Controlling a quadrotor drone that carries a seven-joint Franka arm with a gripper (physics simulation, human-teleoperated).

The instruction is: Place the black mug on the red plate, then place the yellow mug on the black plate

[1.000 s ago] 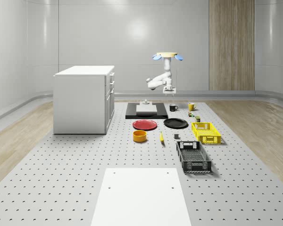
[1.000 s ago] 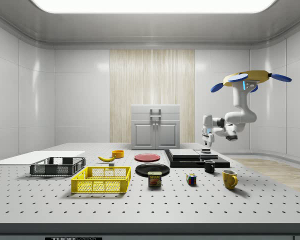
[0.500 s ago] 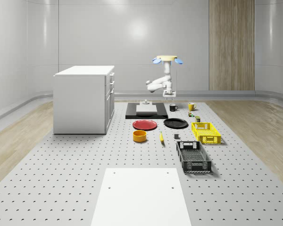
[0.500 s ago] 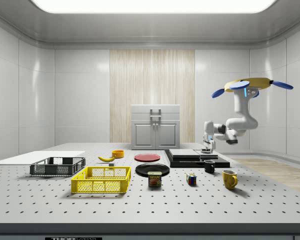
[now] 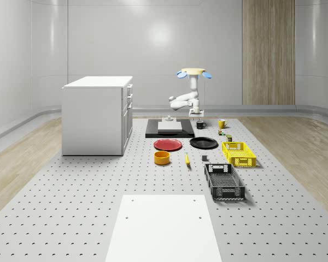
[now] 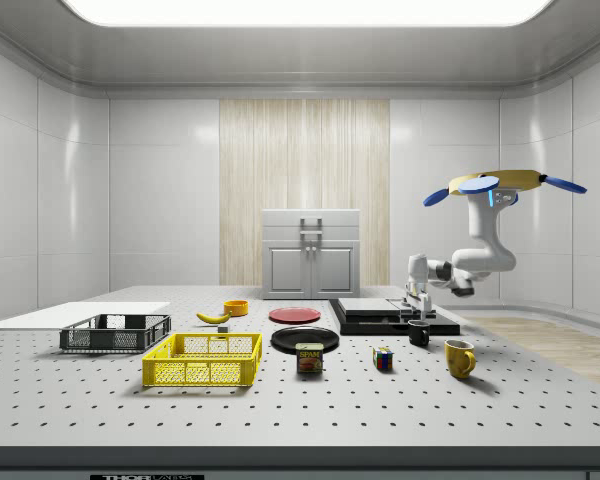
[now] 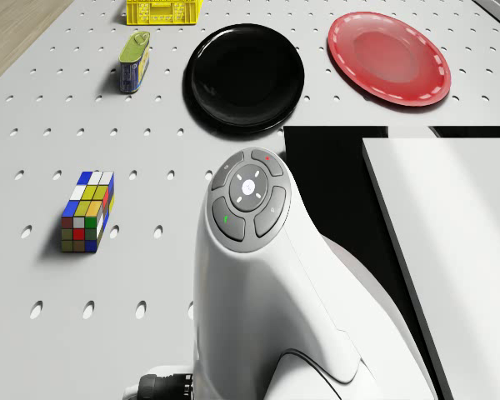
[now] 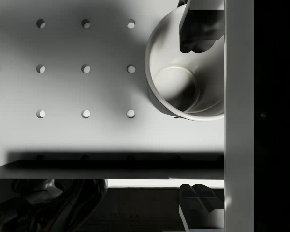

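**Mug transfer: first pick not yet made**

Black mug point(image 6: 419, 333) stands upright on the counter point(image 5: 98, 218), directly beneath the end effector point(image 6: 414, 311) and beside the black platform point(image 5: 169, 131). Wrist view shows the fingers point(image 8: 198, 29) spread wide, one over the mug's rim, the other well clear; nothing is held. Drone point(image 6: 500, 182) hovers above the counter's far end. Yellow mug point(image 6: 459, 358) sits near, untouched. Red plate point(image 5: 168, 144) and black plate point(image 5: 203, 143) lie farther off, both bare. Judgement: neither placement is done; grasp, carry and both set-downs remain.
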